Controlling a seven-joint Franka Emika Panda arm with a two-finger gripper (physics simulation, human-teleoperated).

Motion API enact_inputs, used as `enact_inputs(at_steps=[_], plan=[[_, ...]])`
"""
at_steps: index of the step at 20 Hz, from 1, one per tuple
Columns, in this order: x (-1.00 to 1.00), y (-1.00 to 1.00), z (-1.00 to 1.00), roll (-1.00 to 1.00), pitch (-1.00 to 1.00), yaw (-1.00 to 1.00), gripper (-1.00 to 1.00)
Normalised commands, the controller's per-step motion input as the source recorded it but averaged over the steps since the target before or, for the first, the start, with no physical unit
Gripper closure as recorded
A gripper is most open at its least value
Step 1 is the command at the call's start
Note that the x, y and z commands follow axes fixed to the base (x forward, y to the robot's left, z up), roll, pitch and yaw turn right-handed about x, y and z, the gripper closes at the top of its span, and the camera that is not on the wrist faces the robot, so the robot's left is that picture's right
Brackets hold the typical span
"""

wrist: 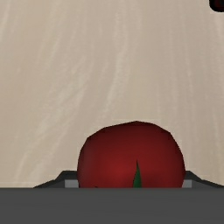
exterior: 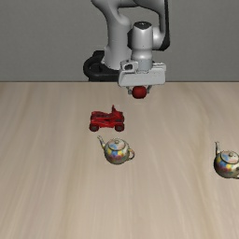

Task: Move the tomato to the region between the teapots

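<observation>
A red tomato hangs above the wooden table, held between the fingers of my gripper, which is shut on it. In the wrist view the tomato bulges up close between the fingers, its green stalk showing, with bare table behind it. Two patterned teapots stand nearer the front: one teapot near the middle and a second teapot at the exterior view's right edge. The tomato is lifted well behind the gap between them, slightly toward the middle teapot's side.
A red toy car sits on the table below and to the exterior view's left of the gripper, just behind the middle teapot. The robot's base stands at the far edge.
</observation>
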Motion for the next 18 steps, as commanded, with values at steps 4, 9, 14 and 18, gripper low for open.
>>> enact_inputs(at_steps=[4, 9, 14, 18], plan=[[0.00, 1.00, 0.00, 0.00, 0.00, 0.00, 1.00], [0.20, 0.00, 0.40, 0.00, 0.00, 0.00, 1.00], [1.00, 0.00, 0.00, 0.00, 0.00, 0.00, 1.00], [1.00, 0.00, 0.00, 0.00, 0.00, 0.00, 1.00]])
